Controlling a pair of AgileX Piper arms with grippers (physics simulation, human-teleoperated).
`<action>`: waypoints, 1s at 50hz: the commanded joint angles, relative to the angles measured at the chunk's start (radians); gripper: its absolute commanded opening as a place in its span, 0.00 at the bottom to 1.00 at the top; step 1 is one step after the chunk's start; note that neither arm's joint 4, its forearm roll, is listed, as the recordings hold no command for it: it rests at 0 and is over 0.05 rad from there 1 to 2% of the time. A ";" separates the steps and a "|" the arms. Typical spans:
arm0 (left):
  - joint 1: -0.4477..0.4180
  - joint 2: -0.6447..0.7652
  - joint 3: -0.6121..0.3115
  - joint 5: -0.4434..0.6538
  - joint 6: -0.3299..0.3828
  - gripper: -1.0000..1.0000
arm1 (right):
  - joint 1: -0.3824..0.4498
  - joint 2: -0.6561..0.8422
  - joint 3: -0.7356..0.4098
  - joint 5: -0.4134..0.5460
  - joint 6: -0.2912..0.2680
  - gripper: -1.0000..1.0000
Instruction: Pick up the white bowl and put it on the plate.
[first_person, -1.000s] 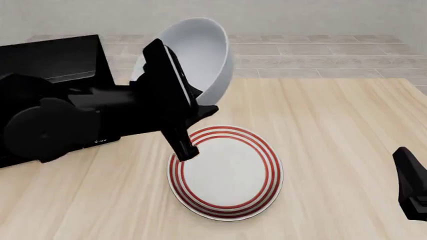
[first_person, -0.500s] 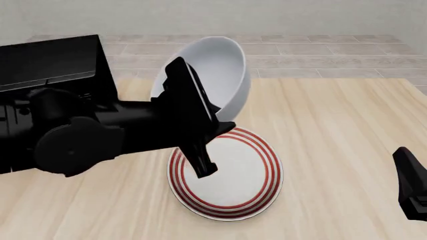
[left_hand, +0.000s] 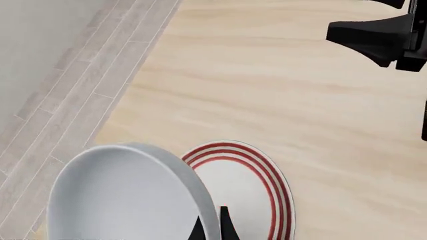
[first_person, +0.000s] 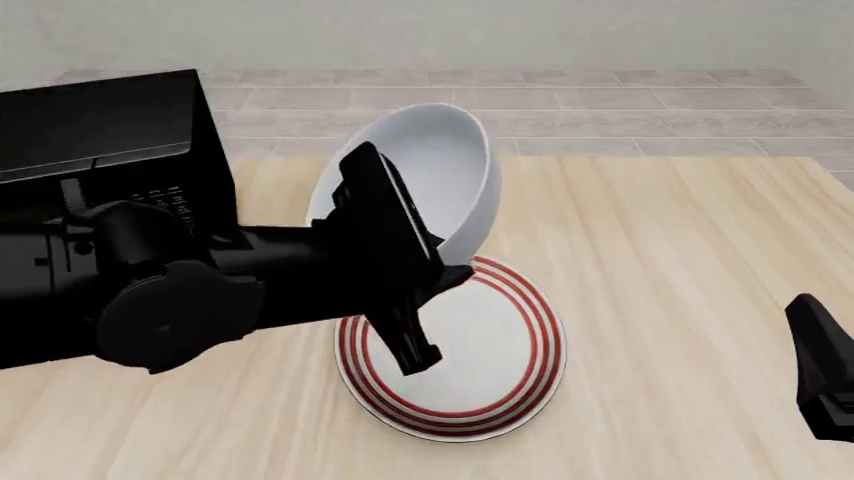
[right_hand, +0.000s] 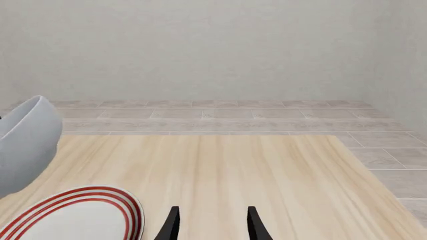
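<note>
Fingers of the left gripper pinch the white bowl by its rim, so it hangs tipped above the plate's far edge, ready to go down. The right gripper waits aside, fingers apart

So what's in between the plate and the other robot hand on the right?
Nothing but bare wooden table. In the front view, the stretch from the plate across to the right gripper holds no objects; the right wrist view shows the same.
</note>
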 joint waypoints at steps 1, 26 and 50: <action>-0.008 0.021 0.011 -0.034 -0.026 0.00 | 0.000 0.006 0.000 -0.017 0.000 1.00; -0.049 0.074 0.038 -0.100 -0.065 0.00 | 0.001 0.006 0.000 -0.017 0.000 1.00; -0.060 0.132 0.032 -0.136 -0.091 0.00 | 0.000 0.006 0.000 -0.017 0.000 1.00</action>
